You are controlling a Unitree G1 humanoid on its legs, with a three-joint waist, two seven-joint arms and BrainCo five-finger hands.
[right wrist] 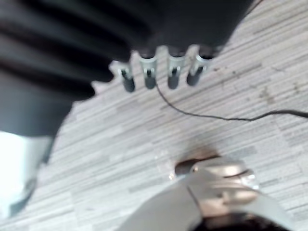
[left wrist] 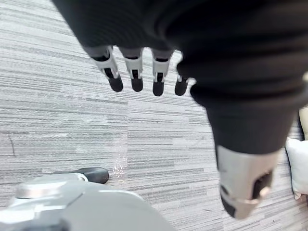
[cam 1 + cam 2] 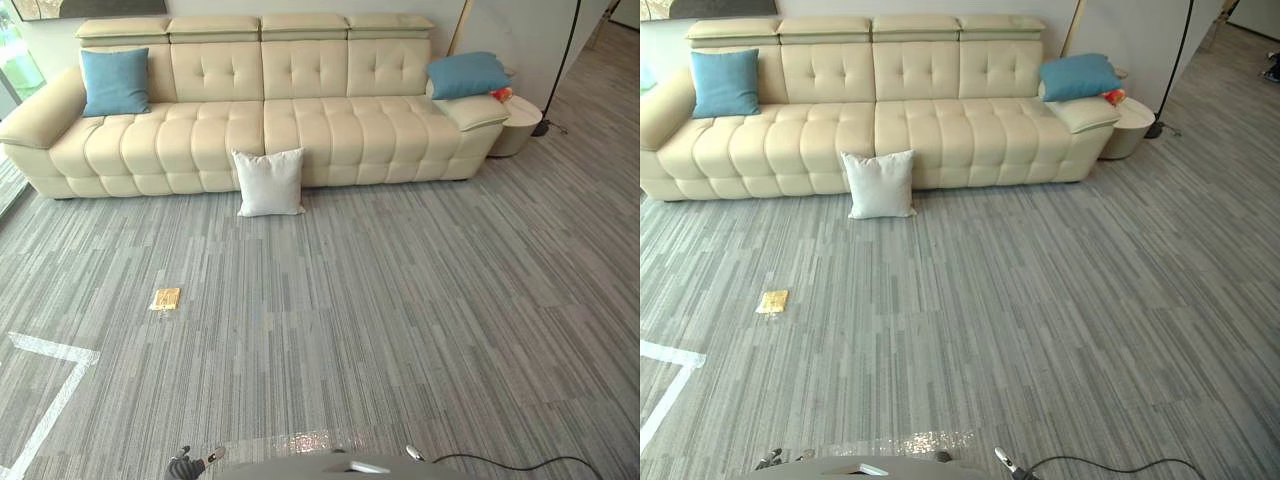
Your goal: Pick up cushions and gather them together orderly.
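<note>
A white cushion [image 3: 269,182] stands on the carpet, leaning against the front of the cream sofa [image 3: 300,125]. One blue cushion [image 3: 115,82] leans upright at the sofa's left end. Another blue cushion [image 3: 467,75] lies on the sofa's right arm. My left hand [image 2: 136,72] hangs over bare carpet far from the sofa, fingers straight and holding nothing; the white cushion's edge [image 2: 298,166] shows past its thumb. My right hand [image 1: 162,72] hangs over the carpet too, fingers straight and empty.
A small yellow object [image 3: 166,298] lies on the carpet left of centre. White tape lines [image 3: 55,350] mark the floor at the lower left. A round side table [image 3: 520,125] and a lamp pole [image 3: 560,70] stand right of the sofa.
</note>
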